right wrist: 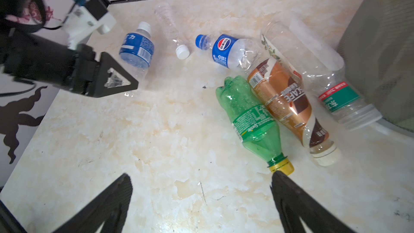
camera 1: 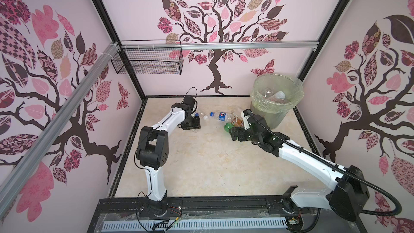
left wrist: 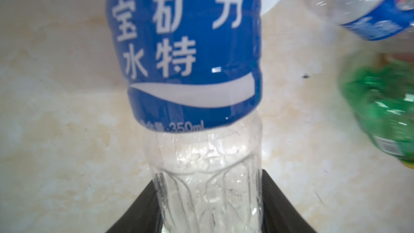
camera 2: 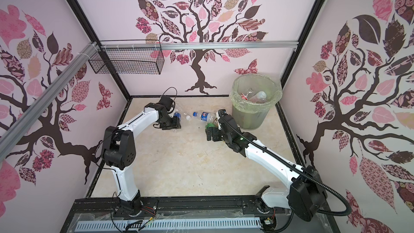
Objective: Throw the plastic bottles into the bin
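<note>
My left gripper [left wrist: 207,198] is shut on the clear base of a small blue-labelled bottle [left wrist: 186,52], low over the table at the back left [camera 1: 190,123]. Beside it lie a clear bottle with a white cap [right wrist: 172,30] and a Pepsi bottle [right wrist: 228,50]. A green Sprite bottle [right wrist: 251,117], a brown coffee bottle [right wrist: 286,101] and a large clear bottle [right wrist: 324,72] lie together by the bin [camera 1: 275,117]. The bin holds several bottles. My right gripper [right wrist: 201,175] hangs open over bare table, one finger next to the green bottle's yellow cap.
A black wire basket [camera 1: 147,61] hangs from the rail on the back wall, left of centre. Enclosure walls close in the table on three sides. The left arm's elbow [camera 1: 152,144] stands over the table's left part.
</note>
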Robot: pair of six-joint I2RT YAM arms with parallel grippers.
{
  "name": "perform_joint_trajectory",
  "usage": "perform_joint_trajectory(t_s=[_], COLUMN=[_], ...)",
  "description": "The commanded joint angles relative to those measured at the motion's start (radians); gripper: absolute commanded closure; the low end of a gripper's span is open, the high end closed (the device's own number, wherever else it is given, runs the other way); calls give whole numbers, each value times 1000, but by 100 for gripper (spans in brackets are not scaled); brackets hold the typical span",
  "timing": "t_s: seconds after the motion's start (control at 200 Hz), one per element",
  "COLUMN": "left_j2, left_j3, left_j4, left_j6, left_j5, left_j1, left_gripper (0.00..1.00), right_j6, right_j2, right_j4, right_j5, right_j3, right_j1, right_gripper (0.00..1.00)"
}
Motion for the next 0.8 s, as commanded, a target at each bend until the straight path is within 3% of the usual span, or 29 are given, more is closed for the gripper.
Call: perform_joint_trajectory(t_s=[0.0, 0.205, 0.3, 0.37, 0.795], left_j2=[-102, -246, -337, -378, -472], left_j3=[-89, -218, -336, -342, -366], left_j4=[145, 229, 353, 354, 387], left_j6=[-53, -60, -98, -87, -108], left_j5=[152, 110, 77, 24, 72], left_j1=[-36, -234, -289, -326, -334], left_gripper=[48, 48, 47, 47, 47], right_j6=[10, 63, 93, 115, 240], right_j2=[-39, -34, -25, -20, 79], right_j4=[-34, -42, -50, -43, 54], right_j5=[13, 9, 13, 12, -158], right_j3=[62, 118, 140, 145, 216], right_j1=[-10, -32, -37, -43, -66], right_gripper=[0, 0, 1, 0, 0])
